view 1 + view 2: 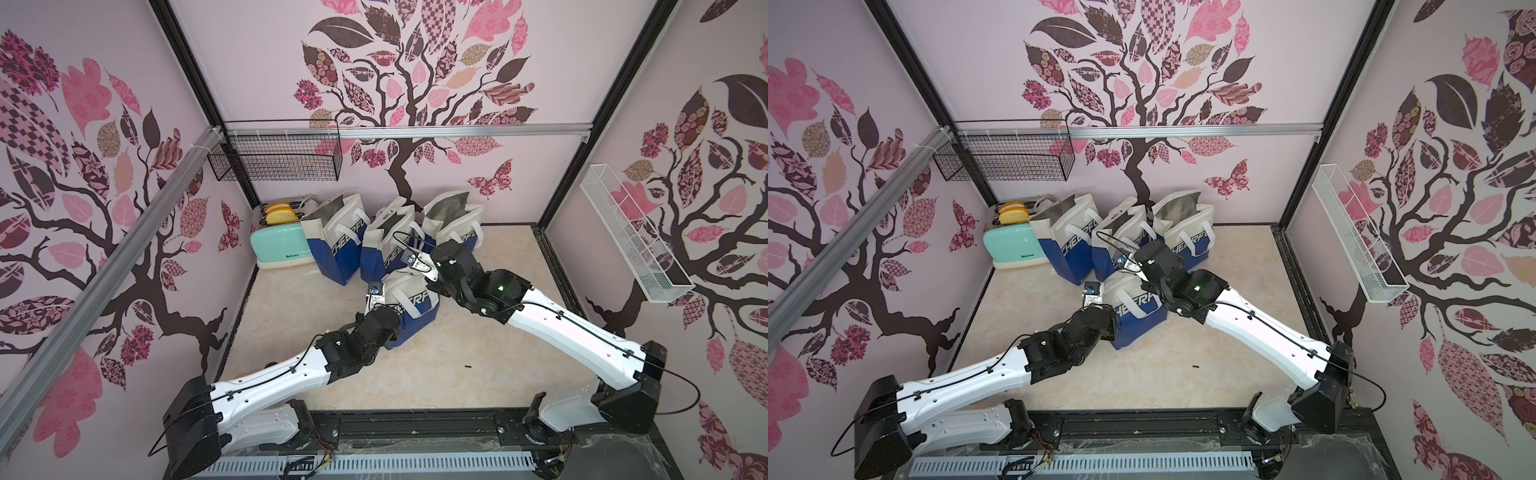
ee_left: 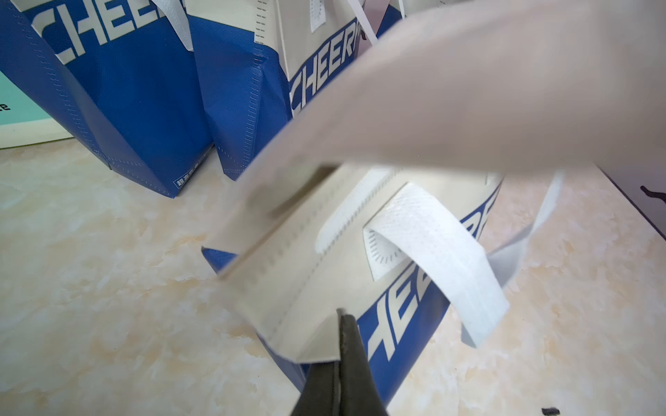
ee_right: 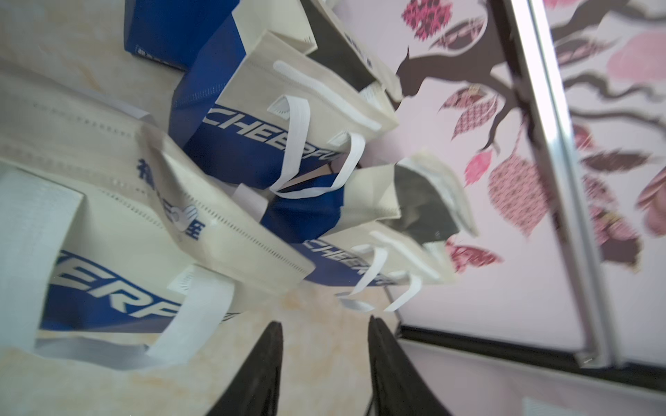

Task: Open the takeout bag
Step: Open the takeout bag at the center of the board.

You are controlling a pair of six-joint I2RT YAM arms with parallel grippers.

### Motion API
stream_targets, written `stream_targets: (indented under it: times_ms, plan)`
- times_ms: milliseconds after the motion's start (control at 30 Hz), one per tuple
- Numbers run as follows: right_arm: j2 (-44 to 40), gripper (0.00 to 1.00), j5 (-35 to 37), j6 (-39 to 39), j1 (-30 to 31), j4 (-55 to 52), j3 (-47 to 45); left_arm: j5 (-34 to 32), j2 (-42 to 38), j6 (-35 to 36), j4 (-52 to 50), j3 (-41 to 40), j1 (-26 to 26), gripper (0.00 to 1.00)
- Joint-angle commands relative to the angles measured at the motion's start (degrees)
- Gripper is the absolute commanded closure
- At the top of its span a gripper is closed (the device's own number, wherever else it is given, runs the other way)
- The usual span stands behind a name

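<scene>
- Left wrist view: the takeout bag (image 2: pixel 324 288), cream above and blue below with white lettering, stands on the pale marbled tabletop (image 2: pixel 90 270).
- The left gripper (image 2: pixel 342 317) is clenched on the cream upper edge of the bag at a corner; its dark fingers (image 2: pixel 351 345) are pressed together with the fabric between them.
- A white handle (image 2: pixel 443 259) loops out from the bag's printed face and hangs free.
- A broad pale flap (image 2: pixel 468 90) rises from the bag's top edge and fills much of that view, blurred close to the lens.
- In both top views the bag (image 1: pixel 415 309) (image 1: pixel 1138 318) sits near the middle of the tabletop (image 1: pixel 291 324), between the two arms' wrists, which cover its top.
- Right wrist view: the right gripper (image 3: pixel 324 324) is released, its two dark fingers (image 3: pixel 274 345) spread apart with only tabletop showing between them; the bag (image 3: pixel 108 252) lies just beside it, not touched.
- Three other bags (image 1: pixel 332 245) of the same print stand in a row behind, against the back wall, their tops gaping.
- A mint toaster (image 1: pixel 280 247) stands in the back corner beside that row, with bread slices (image 1: pixel 278 212) in its slots.
- A black wire basket (image 1: pixel 278 156) hangs on the back wall above the toaster; a white wire basket (image 1: pixel 631 241) hangs on the side wall.
</scene>
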Motion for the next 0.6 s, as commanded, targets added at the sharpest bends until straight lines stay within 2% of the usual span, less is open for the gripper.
stream_targets:
  times_ms: [0, 133, 267, 567]
  plan:
    - [-4.0, 0.49, -7.3, 11.0, -0.4, 6.7, -4.9, 1.5, -1.0, 0.3, -2.1, 2.3, 0.1, 1.0]
    - [-9.7, 0.4, -12.9, 11.0, -1.0, 13.8, -13.3, 1.4, -1.0, 0.2, -2.1, 2.3, 0.1, 1.0]
    - [-13.2, 0.38, -15.5, 8.2, -1.0, 20.8, -20.5, 1.2, -0.9, 0.2, -1.8, 2.0, 0.1, 1.0]
    - [-10.2, 0.33, -17.6, 6.0, -1.0, 26.8, -21.6, 1.4, -0.9, 0.9, -2.3, 2.2, 0.1, 1.0]
